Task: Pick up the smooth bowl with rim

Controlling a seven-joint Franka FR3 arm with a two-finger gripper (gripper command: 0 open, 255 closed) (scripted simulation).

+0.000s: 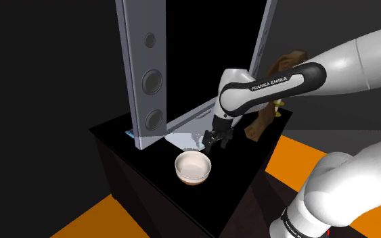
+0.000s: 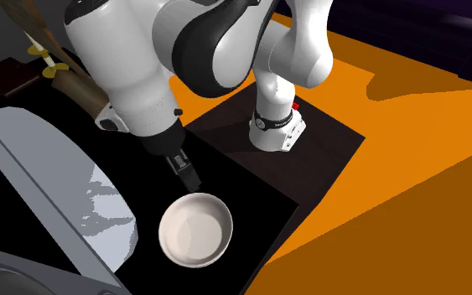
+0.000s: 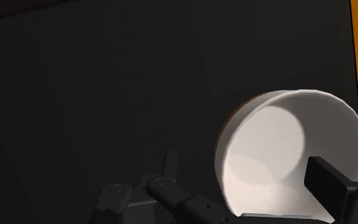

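I have the fingers (image 3: 327, 181) spread apart and empty just above the rim of the white bowl (image 1: 193, 165) on the black table (image 1: 246, 181), one finger over its hollow, the other outside its wall.

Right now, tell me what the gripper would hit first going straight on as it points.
Probably the bowl: the open gripper straddles its rim from above, one finger over the inside, the other over the black tabletop. Depth is unclear.

Pale bowl (image 1: 193, 167) on black table (image 1: 250, 177), hand (image 1: 214, 143) by its rim
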